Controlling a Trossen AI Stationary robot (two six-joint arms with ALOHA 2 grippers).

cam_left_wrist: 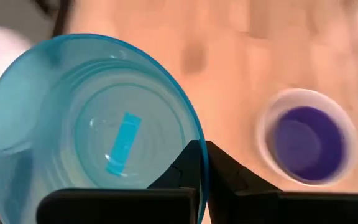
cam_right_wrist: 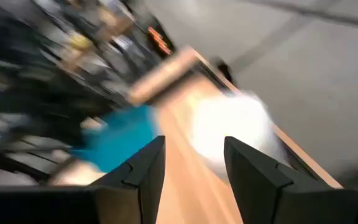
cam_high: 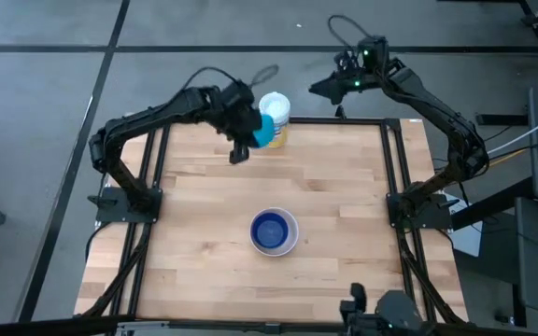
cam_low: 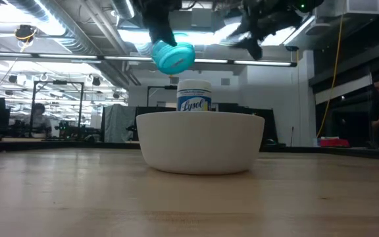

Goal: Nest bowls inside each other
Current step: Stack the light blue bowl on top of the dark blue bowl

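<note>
Left gripper [cam_left_wrist: 202,163] pinching the teal bowl [cam_left_wrist: 92,130] rim, raised near the canister [cam_high: 275,114]. Right gripper [cam_right_wrist: 191,162] open, lifted beyond the table's far edge. White bowl [cam_high: 289,224] holds the dark blue bowl [cam_high: 270,230].

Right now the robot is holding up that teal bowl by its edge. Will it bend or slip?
Probably not much. The teal bowl looks like thin, see-through plastic, so it is likely light. The left hand pinches only its rim, and the bowl hangs tilted, so it might swing or slip a little.
</note>
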